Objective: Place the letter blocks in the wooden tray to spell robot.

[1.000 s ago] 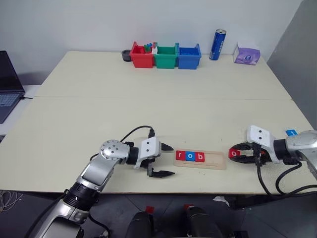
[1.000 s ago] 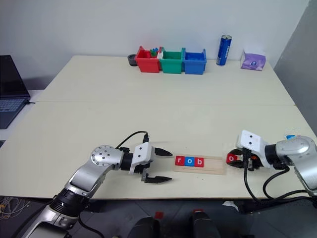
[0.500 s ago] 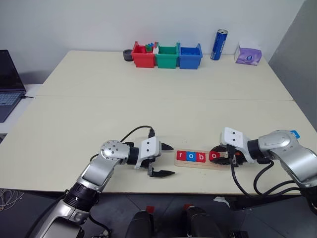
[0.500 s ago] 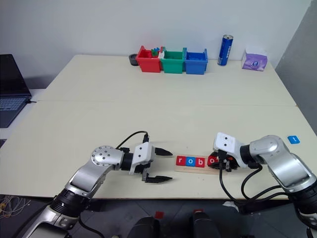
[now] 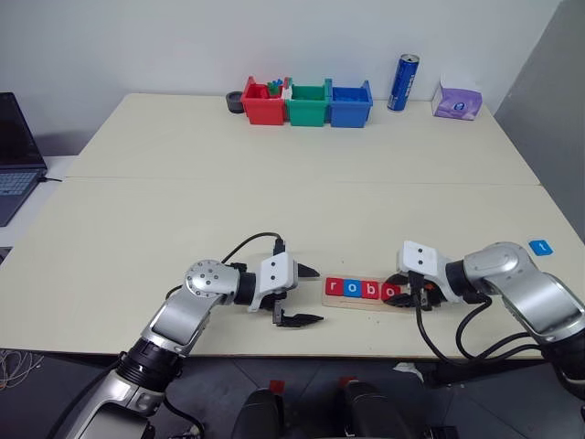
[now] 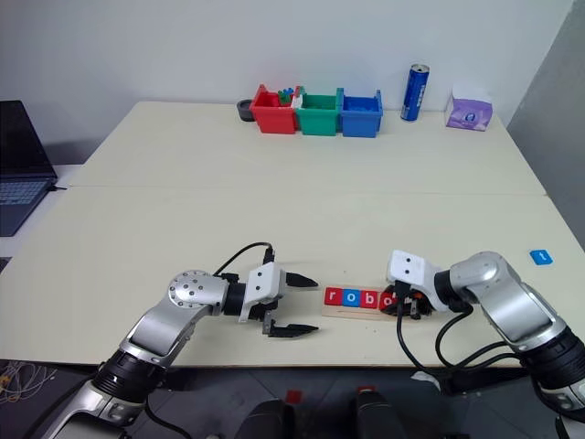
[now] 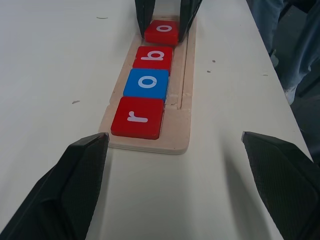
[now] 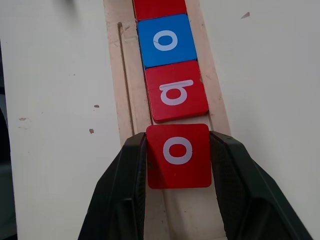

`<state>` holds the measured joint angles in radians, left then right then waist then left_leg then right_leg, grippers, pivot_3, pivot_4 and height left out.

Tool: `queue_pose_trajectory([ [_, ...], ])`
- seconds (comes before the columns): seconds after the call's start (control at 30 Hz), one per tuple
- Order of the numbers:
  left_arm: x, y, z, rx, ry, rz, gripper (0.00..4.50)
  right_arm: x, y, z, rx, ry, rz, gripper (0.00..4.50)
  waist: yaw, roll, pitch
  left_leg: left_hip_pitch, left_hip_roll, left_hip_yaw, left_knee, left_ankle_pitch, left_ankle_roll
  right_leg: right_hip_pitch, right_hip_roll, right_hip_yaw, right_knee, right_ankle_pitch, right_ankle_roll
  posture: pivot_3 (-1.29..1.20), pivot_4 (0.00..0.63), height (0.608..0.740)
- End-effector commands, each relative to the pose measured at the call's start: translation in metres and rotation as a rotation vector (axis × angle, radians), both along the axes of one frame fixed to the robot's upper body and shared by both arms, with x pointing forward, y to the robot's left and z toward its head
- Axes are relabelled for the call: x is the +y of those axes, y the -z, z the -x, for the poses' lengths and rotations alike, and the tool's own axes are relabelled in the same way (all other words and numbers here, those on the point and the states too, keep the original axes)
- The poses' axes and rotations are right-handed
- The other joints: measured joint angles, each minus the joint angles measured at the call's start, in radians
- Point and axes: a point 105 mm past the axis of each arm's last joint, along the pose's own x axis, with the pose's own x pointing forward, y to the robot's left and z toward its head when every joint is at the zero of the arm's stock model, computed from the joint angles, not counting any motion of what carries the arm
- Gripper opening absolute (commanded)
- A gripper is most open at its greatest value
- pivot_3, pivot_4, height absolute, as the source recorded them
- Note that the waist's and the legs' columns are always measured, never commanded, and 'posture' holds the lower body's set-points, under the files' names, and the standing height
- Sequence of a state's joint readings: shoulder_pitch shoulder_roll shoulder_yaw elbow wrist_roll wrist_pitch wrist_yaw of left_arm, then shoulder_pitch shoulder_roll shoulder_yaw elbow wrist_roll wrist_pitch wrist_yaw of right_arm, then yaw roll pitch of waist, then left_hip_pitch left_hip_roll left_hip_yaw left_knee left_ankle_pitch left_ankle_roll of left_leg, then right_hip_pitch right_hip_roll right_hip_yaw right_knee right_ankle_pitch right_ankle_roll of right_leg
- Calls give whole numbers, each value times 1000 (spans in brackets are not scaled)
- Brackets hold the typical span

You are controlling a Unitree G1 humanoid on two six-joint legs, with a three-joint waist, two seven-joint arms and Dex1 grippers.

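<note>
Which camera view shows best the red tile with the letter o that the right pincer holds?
The right wrist view: the red o tile sits large between the right pincer fingers, over the wooden tray just after the b tile. The left wrist view shows it far off. In the eye views it is tiny and partly hidden.

Both arms are silver-grey metal with round jointed housings, white wrist blocks, looping black cables, and black two-fingered grippers, the left gripper (image 5: 308, 294) and the right gripper (image 5: 398, 291).
</note>
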<state>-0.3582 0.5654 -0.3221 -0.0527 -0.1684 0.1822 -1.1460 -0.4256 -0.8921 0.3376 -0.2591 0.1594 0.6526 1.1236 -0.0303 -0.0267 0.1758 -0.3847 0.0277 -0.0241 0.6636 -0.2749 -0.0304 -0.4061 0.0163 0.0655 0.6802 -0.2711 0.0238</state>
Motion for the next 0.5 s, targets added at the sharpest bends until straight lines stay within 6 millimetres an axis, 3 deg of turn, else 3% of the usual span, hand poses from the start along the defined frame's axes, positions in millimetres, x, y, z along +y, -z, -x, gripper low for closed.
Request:
queue_pose_trajectory([
  [0.03,-2,-10,3,-43,18,16,4500,5,-11,-4,-48,-27,-5,1451,0,0,0,0,0,0,0,0,0,0,0,0,0,0,0,0,150,740],
  [0.27,-2,-9,3,-45,19,15,4500,6,-11,-5,-55,-34,-1,1451,0,0,0,0,0,0,0,0,0,0,0,0,0,0,0,0,150,740],
  [0.5,-2,-9,3,-44,19,13,4500,9,-18,-5,-73,-46,-15,3875,0,0,0,0,0,0,0,0,0,0,0,0,0,0,0,0,150,740],
])
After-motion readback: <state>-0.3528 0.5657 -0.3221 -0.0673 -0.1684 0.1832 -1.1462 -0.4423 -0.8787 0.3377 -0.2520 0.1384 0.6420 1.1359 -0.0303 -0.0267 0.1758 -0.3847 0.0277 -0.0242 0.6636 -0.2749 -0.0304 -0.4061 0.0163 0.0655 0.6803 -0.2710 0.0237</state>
